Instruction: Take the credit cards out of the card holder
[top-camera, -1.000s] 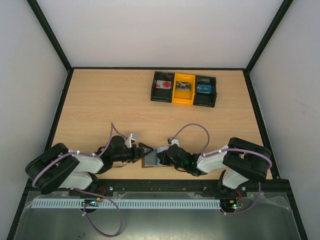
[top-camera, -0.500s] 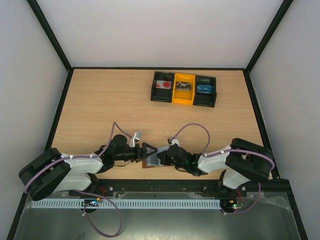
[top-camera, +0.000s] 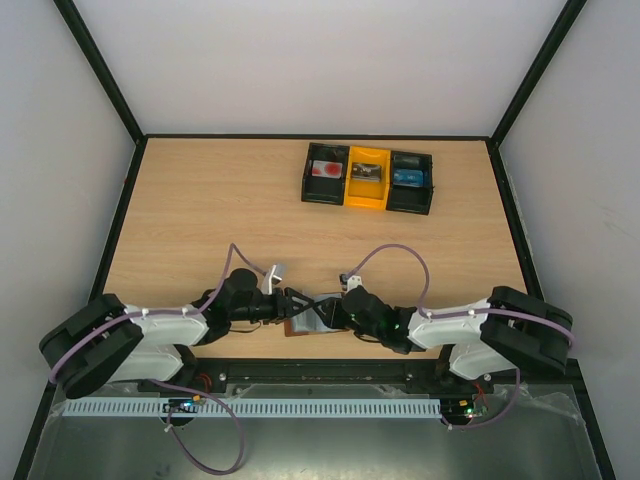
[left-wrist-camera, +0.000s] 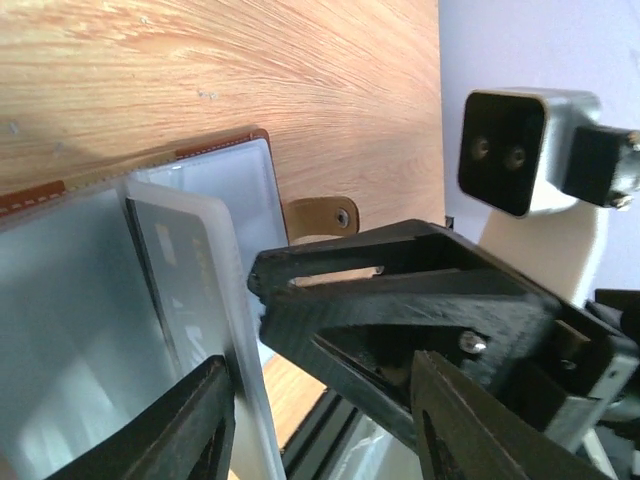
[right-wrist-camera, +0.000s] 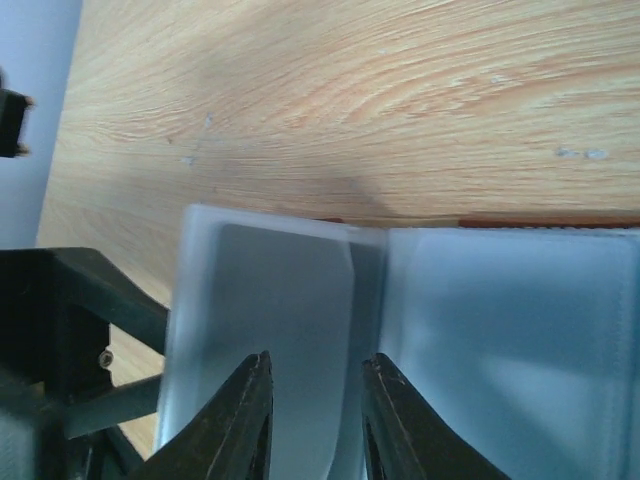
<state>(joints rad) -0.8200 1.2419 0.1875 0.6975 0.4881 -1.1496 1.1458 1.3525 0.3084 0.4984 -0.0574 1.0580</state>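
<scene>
The brown card holder (top-camera: 308, 324) lies open near the front edge, between both grippers. In the left wrist view its pale blue-grey sleeves (left-wrist-camera: 90, 300) show, with the brown snap tab (left-wrist-camera: 322, 214). One sleeve holding a grey credit card (left-wrist-camera: 185, 285) stands raised. My left gripper (left-wrist-camera: 315, 368) is open, its left finger beside that raised sleeve. My right gripper (right-wrist-camera: 315, 368) is narrowly open over the sleeve with the grey card (right-wrist-camera: 275, 300); its black finger (left-wrist-camera: 400, 290) reaches the sleeve's edge. In the top view the left gripper (top-camera: 293, 305) and the right gripper (top-camera: 336, 314) meet over the holder.
A black-and-yellow three-compartment tray (top-camera: 345, 195) stands at the back of the table. It holds a red-and-white card (top-camera: 326, 170), a grey card (top-camera: 366, 172) and a blue card (top-camera: 408, 177). The table's front rail runs just in front of the holder.
My left gripper has risen slightly at the holder. My right arm has moved up and its gripper has shifted slightly over the sleeves.
</scene>
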